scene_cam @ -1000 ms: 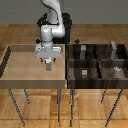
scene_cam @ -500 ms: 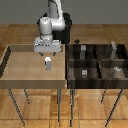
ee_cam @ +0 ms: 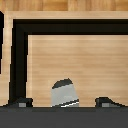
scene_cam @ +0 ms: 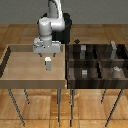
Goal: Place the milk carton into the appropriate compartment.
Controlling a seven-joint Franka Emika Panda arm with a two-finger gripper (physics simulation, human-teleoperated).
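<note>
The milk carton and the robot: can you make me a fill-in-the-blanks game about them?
1. The milk carton stands under the ___.
2. The carton is on the light wooden ___, not the dark compartments.
3. In the exterior view, the compartments sit on the tray's ___ side.
4. The carton is ___, not lying flat.

Missing words: gripper; tray; right; upright

Milk carton (scene_cam: 48,64) stands upright between the fingers (scene_cam: 45,56), on the light wooden tray (scene_cam: 20,67). Dark divided compartments (scene_cam: 97,62), holding small grey objects, stand at the exterior view's right.
</note>
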